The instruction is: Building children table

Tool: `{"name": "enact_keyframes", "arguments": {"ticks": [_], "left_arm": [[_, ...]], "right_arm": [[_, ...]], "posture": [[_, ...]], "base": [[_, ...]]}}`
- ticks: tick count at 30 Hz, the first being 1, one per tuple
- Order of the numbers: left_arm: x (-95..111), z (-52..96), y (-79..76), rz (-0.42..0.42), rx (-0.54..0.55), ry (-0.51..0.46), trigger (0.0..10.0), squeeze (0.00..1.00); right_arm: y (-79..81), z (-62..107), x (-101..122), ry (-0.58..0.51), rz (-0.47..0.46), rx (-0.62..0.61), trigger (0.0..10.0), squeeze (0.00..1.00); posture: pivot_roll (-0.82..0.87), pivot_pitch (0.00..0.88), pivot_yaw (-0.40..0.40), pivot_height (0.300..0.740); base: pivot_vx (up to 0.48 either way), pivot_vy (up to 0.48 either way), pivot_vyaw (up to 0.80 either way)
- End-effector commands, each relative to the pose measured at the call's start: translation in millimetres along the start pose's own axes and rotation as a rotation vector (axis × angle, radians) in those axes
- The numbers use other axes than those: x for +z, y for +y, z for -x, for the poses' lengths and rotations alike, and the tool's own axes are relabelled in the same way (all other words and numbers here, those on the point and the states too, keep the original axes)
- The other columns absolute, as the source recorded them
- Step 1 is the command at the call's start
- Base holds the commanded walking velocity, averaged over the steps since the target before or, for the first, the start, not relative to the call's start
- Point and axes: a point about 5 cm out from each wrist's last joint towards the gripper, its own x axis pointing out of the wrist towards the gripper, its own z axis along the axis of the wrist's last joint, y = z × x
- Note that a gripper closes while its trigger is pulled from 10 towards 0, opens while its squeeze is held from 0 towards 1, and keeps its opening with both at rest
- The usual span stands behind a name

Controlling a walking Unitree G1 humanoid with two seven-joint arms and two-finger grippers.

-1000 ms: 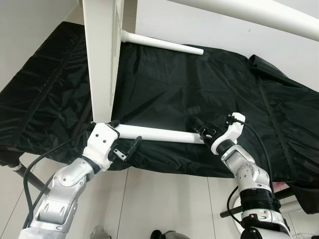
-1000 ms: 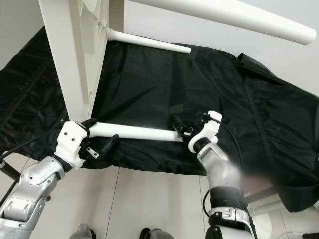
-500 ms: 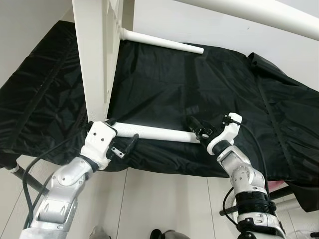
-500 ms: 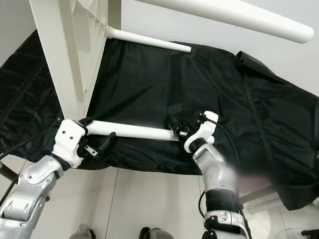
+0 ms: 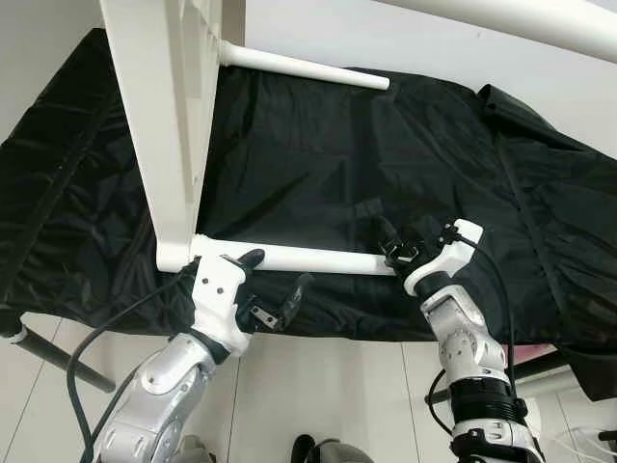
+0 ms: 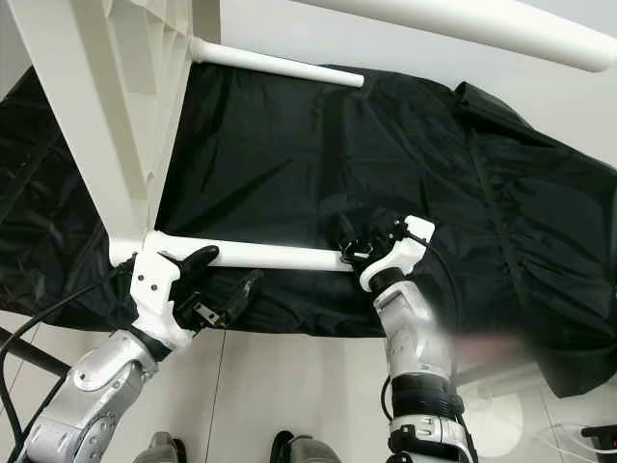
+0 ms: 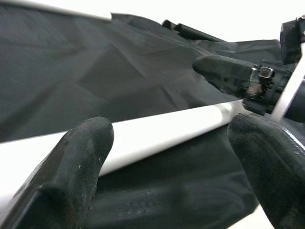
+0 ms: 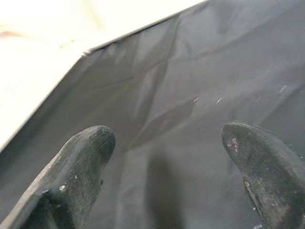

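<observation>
1. Table (image 5: 159, 125): I see it tipped on edge over the black sheet (image 5: 318, 145). Three legs jut out; the near leg (image 5: 289, 258) meets the table's lower corner. I judge the legs mostly fitted, tightening and righting left.
2. Left gripper (image 5: 275, 294): fingers spread, released, just under the near leg close to the table; one fingertip touches the leg.
3. Right gripper (image 5: 393, 243): at the near leg's free end; fingers parted, grasping nothing.
4. Since a second ago, the left gripper has let go and slid outward from the corner; the table tilted further.
</observation>
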Motion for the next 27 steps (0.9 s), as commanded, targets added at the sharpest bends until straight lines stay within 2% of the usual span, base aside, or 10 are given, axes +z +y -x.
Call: {"name": "enact_keyframes", "arguments": {"ticks": [1,4,13,14,17,19,22,23,24,27], "left_arm": [[-3.9,-0.2,-10.9,0.045,-0.072,0.03,10.0,0.0],[-12.5,-3.8,-18.5,0.082,-0.065,0.103,10.0,0.0],[-21.8,-10.4,-17.9,0.102,-0.007,0.159,10.0,0.0],[-21.3,-13.3,-16.3,0.107,0.024,0.152,10.0,0.0],[-20.7,-17.1,-13.5,0.074,0.058,0.144,10.0,0.0],[-20.7,-17.1,-13.5,0.074,0.058,0.144,10.0,0.0],[-17.9,-20.1,-13.4,0.076,0.061,0.126,10.0,0.0],[-16.9,-20.9,-13.9,0.078,0.057,0.121,10.0,0.0],[-16.5,-21.5,-13.8,0.077,0.055,0.124,10.0,0.0],[-16.4,-22.2,-13.5,0.073,0.055,0.131,10.0,0.0]], "right_arm": [[-3.5,2.1,3.9,-0.016,0.137,-0.039,10.0,0.0],[7.7,0.1,11.1,-0.061,0.378,-0.023,10.0,0.0],[21.1,1.0,28.3,-0.162,0.583,-0.04,10.0,0.0],[27.8,2.2,36.7,-0.22,0.67,-0.04,10.0,1.0],[45.4,6.1,56.3,-0.372,0.85,-0.028,10.0,1.0],[45.4,6.1,56.3,-0.372,0.85,-0.028,10.0,1.0],[64.3,8.3,76.6,-0.529,1.052,-0.01,10.0,1.0],[73.5,9.8,87.0,-0.609,1.134,0.025,10.0,0.73],[80.5,11.2,98.7,-0.694,1.224,0.044,10.0,0.0],[86.4,13.1,110.5,-0.783,1.318,0.055,10.0,0.0]], "posture": [[0.09,0.163,-0.136,0.74],[0.09,0.158,-0.129,0.74],[0.09,0.154,-0.117,0.74],[0.09,0.154,-0.117,0.74],[0.09,0.152,-0.115,0.74],[0.09,0.152,-0.115,0.74],[0.09,0.148,-0.114,0.74],[0.09,0.148,-0.114,0.74],[0.09,0.147,-0.114,0.74],[0.08,0.145,-0.114,0.74]], "base": [[0.0,0.0,0.0],[0.0,0.0,0.0],[0.0,0.0,0.0],[0.0,0.0,0.0],[0.0,0.0,0.0],[0.0,0.0,0.0],[0.0,0.0,0.0],[0.0,0.0,0.0],[0.0,0.0,0.0],[0.0,0.0,0.0]]}}
